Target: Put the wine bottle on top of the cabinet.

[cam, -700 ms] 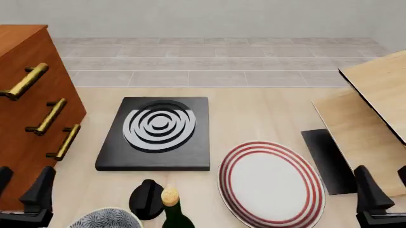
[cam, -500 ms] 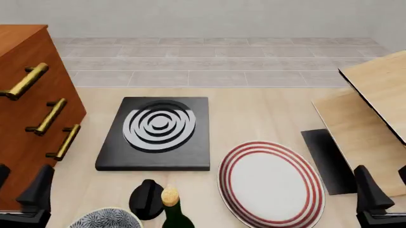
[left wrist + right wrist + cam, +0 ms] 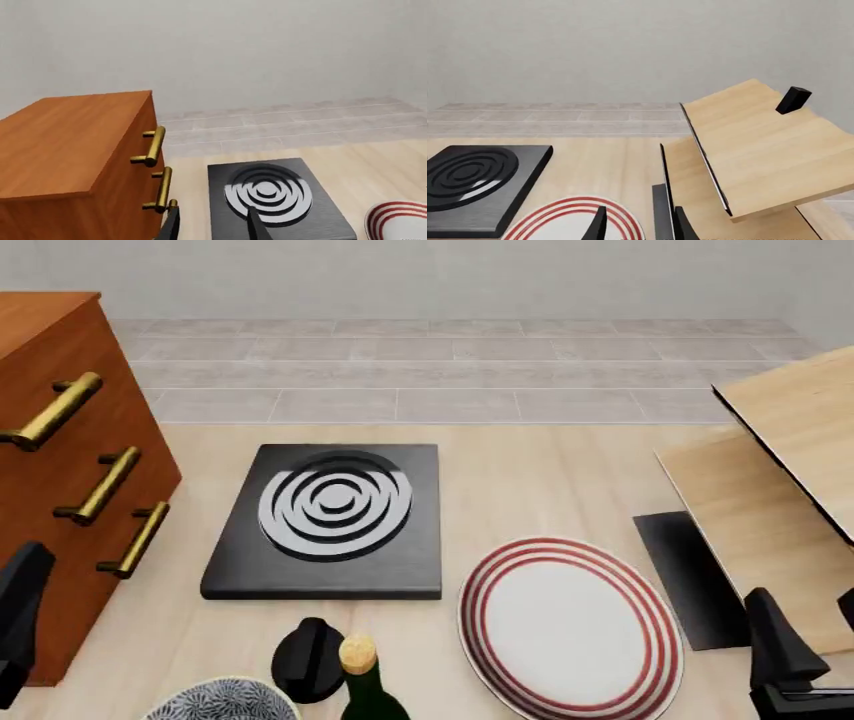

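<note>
So the wine bottle (image 3: pixel 363 685) is sitting at the 6 o'clock edge of the counter (image 3: pixel 534 480), cork up, right beside a black knob thing (image 3: pixel 310 658) and just left of the red-striped plate (image 3: pixel 571 625). The cabinet (image 3: pixel 54 470) is off at 9 o'clock. Both the left gripper (image 3: pixel 212 227) and right gripper (image 3: pixel 638 225) have fingers spread apart, holding nothing.

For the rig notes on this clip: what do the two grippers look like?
Both are plain matte black with no markings, cables or coloured parts showing. The left gripper shows two slim fingers tapering to points; in the front view only a dark slab of it appears at the left edge. The right gripper has the same pointed black fingers. The arms themselves are out of frame.
</note>
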Motion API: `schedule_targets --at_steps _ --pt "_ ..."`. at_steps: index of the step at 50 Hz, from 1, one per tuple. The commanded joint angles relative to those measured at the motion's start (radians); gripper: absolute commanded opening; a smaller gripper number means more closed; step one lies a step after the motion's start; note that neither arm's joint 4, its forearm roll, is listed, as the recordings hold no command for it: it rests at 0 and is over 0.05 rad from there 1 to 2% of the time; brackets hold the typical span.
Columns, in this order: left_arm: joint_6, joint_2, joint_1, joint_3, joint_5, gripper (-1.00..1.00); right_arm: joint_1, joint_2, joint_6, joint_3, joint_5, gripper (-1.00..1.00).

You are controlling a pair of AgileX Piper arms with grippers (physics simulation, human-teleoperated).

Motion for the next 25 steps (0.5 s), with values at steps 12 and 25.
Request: schedule_targets --at_steps 12,25 --pt "0.004 0.027 -0.242 -0.176 0.192 1.00 -0.001 0.002 0.007 0.002 0.001 1.00" --pt "0.000 0.096 -0.363 -0.237 0.249 1.00 0.001 -0.004 -0.010 0.001 -0.003 1.00"
